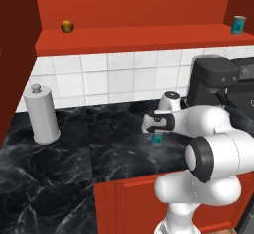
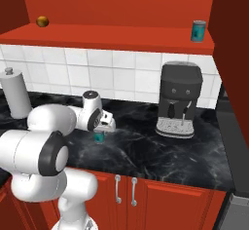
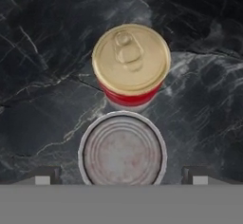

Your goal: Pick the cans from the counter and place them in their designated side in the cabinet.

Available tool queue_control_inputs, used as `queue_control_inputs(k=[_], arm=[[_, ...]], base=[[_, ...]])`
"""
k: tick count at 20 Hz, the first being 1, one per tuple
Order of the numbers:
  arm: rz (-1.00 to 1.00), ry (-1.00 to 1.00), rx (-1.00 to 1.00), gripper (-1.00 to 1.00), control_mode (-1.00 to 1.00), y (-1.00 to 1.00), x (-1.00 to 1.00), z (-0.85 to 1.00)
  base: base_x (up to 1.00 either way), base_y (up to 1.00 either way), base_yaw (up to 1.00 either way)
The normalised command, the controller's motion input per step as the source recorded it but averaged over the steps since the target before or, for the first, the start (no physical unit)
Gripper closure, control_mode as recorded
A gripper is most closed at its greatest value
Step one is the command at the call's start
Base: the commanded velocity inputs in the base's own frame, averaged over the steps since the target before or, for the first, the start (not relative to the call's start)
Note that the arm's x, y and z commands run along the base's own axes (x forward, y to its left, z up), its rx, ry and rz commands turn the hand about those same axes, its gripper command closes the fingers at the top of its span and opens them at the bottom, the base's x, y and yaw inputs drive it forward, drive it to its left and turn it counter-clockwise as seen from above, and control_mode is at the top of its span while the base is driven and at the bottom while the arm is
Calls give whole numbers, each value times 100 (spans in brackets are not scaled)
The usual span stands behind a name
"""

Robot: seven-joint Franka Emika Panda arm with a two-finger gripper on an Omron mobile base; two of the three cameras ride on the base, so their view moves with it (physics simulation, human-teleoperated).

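The claw (image 3: 121, 175) hangs directly over the counter (image 1: 59, 153), pointing straight down, its jaws spread wide and gripping nothing. In the hand view one dark fingertip (image 3: 46, 175) stands at each side of a silver-topped can (image 3: 122, 149), with a clear gap between each tip and the can's rim. In the base views that same can shows as a teal can (image 1: 157, 139) standing upright under the hand, in the middle part of the counter, somewhat nearer the front edge than the tiled back wall.

A red can (image 3: 131, 66) with a gold pull-tab lid stands upright just beside the silver-topped one in the hand view; the two are very close, and whether they touch cannot be told.

Another teal can (image 2: 198, 31) stands upright on the cabinet (image 2: 121, 9) shelf board, near its right end. A small golden-brown ball (image 2: 43, 21) rests near the left end of the same shelf, well apart from that can.

On the counter, a tall grey cylinder (image 1: 41, 115) with a knob stands near the back left. A dark coffee machine (image 2: 180, 100) stands toward the back right, well apart from the claw.
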Motion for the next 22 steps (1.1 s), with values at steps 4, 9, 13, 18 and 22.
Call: queue_control_inputs(k=[4,9,13,18,22], arm=[[0,0,0,-100,-100,0,11,-9],[0,0,0,-100,-100,0,11,-10],[0,0,0,-100,-100,0,9,-9],[0,0,0,100,-100,0,7,-11],[0,0,0,100,-100,0,1,-8]], base=[[0,0,0],[0,0,0],[0,0,0],[0,0,0],[0,0,0]])
